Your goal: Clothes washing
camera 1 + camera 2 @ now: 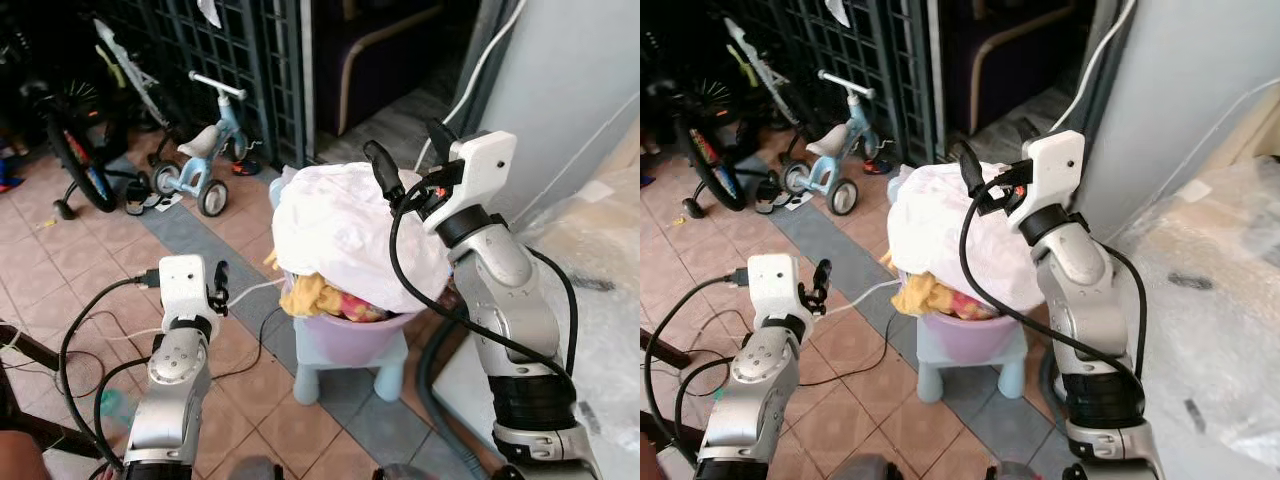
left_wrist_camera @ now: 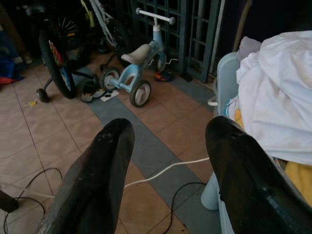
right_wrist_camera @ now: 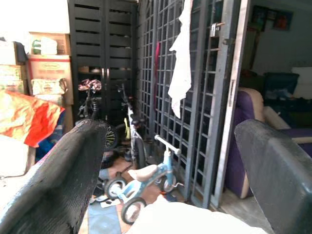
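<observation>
In the head views, 1 lilac laundry basket [image 1: 365, 335] is seen propped on 1 pale blue stool [image 1: 345, 372], presumably so that the load sits within reach of the arms. The basket is heaped above its rim: 1 large white garment [image 1: 345, 235] is draped over the top, with yellow clothes [image 1: 312, 295] and a patch of red fabric showing beneath it. The right end effector [image 1: 405, 165] is held raised just above the white garment, its 2 black fingers spread and gripping nothing; this is judged to be a pose for reaching down onto the pile. The left end effector [image 1: 219, 287] is kept low beside the basket, apart from it, over the tiled floor [image 1: 70, 270], where loose cables [image 1: 100, 345] lie.

In the left wrist view, the 2 fingers [image 2: 95, 180] are seen parted with nothing between them, and the white garment [image 2: 278, 92] lies off to 1 side. 1 blue tricycle [image 2: 139, 66] and 1 bicycle wheel [image 2: 53, 61] are parked by the dark grille.

In the right wrist view, the 2 fingers [image 3: 61, 187] are spread wide, and the top of the white garment [image 3: 195, 219] appears between them.
</observation>
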Motion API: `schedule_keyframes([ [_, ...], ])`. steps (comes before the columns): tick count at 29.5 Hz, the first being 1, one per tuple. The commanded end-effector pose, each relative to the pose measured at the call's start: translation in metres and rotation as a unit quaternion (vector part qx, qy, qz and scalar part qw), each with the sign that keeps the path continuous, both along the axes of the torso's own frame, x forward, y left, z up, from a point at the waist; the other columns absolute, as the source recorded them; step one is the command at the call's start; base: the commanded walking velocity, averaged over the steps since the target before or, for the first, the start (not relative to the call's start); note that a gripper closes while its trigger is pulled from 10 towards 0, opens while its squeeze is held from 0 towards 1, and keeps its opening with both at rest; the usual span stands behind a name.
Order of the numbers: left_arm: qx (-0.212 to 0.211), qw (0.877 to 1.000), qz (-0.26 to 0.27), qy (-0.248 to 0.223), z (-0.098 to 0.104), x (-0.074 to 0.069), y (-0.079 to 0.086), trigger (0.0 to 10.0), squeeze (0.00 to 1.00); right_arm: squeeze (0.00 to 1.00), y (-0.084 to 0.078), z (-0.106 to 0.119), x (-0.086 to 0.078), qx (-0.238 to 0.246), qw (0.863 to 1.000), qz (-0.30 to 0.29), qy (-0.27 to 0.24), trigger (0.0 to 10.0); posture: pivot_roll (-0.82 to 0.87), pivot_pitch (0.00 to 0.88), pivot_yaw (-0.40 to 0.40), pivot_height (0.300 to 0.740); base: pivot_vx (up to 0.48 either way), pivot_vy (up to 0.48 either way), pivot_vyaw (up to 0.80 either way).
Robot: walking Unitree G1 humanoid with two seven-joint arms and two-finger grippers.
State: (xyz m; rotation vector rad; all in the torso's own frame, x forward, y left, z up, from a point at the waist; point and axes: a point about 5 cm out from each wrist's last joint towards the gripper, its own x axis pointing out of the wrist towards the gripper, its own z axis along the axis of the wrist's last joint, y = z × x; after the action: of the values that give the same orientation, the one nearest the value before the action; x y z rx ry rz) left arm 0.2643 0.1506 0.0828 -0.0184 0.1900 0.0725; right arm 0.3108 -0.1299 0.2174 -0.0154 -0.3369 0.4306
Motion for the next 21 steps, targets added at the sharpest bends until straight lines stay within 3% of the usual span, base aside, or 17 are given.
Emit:
schedule_keyframes([
  [1,-0.003,1.0,-0.013,-0.008,0.003,0.001,-0.007,10.0,0.0,0.0,-0.01,-0.002,-0.001,-0.001,1.0,-0.019,0.003,10.0,-0.04,0.053,0.05,0.74,0.0,0.0,0.0],
  [3,-0.016,1.0,-0.013,-0.01,0.002,0.0,-0.005,10.0,0.0,0.0,-0.01,-0.008,-0.002,-0.004,1.0,-0.026,0.013,10.0,-0.04,0.054,0.046,0.74,0.0,0.0,0.0],
  [5,-0.018,1.0,-0.011,-0.011,0.002,0.0,-0.004,10.0,0.0,0.0,-0.012,-0.032,-0.001,-0.05,0.995,-0.06,0.057,10.0,-0.04,0.054,0.044,0.74,0.0,0.0,0.0],
  [7,-0.016,1.0,-0.012,-0.013,0.003,0.0,-0.004,10.0,0.0,0.0,-0.017,-0.058,-0.004,-0.058,0.988,-0.088,0.108,10.0,-0.04,0.055,0.042,0.74,0.257,0.0,0.0],
  [9,-0.015,1.0,-0.012,-0.014,0.003,0.0,-0.004,10.0,0.0,0.0,-0.018,-0.07,-0.008,-0.063,0.986,-0.092,0.122,10.0,-0.04,0.057,0.041,0.74,0.279,0.0,0.0],
  [15,-0.015,1.0,-0.016,-0.016,0.002,-0.001,-0.004,10.0,0.0,0.0,-0.028,-0.094,-0.016,-0.055,0.977,-0.125,0.163,10.0,-0.04,0.061,0.044,0.74,0.394,0.0,0.0],
  [21,-0.013,1.0,-0.021,-0.014,0.002,-0.001,-0.004,10.0,0.0,0.0,-0.028,-0.097,-0.013,-0.068,0.975,-0.127,0.168,10.0,-0.03,0.062,0.042,0.74,0.425,0.0,0.0],
])
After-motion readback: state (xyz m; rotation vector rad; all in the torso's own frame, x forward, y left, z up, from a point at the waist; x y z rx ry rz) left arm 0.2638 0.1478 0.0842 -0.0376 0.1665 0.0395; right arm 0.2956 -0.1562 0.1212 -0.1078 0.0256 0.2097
